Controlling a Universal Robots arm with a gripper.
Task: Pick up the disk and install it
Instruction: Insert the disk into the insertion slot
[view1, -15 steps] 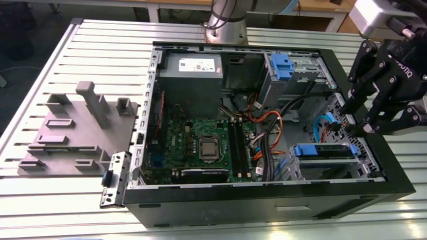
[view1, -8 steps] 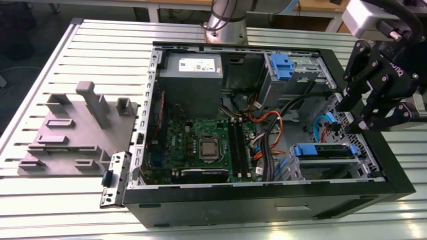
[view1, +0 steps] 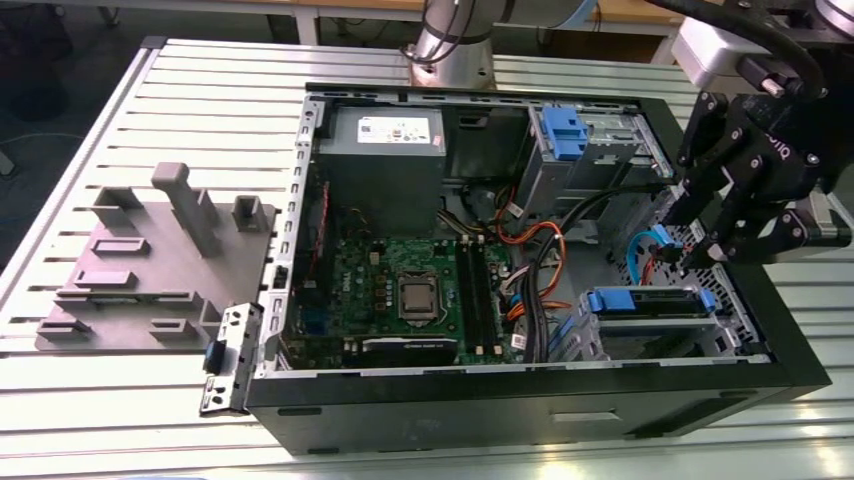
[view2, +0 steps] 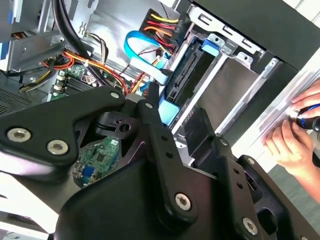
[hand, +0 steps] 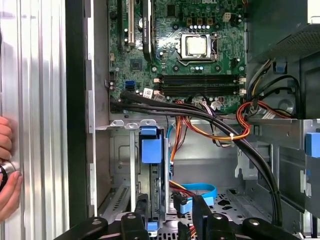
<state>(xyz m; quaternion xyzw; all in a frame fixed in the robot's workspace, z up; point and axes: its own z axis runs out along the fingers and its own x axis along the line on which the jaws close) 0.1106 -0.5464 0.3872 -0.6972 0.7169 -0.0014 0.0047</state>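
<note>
The slatted table (view1: 200, 70) carries 1 open computer case (view1: 534, 405), set toward the exterior view's right. The gripper (view1: 697, 245) hangs over the case's edge on that side, parted and clasping nothing. The disk (view1: 647, 300) sits in the cage there, just below. A person's hand (view2: 295, 135) rests outside the case wall.

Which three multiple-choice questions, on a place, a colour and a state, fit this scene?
1. In the exterior view, where is the grey fixture? A) on that view's left of the computer case B) inside it C) on its right
2. What colour is the looped flat cable? A) red B) blue C) white
3. How is the computer case? A) closed B) open C) upright
Key: 1 A, it lies on the table beside the case; 2 B, blue in both wrist views; 3 B, the motherboard shows.
</note>
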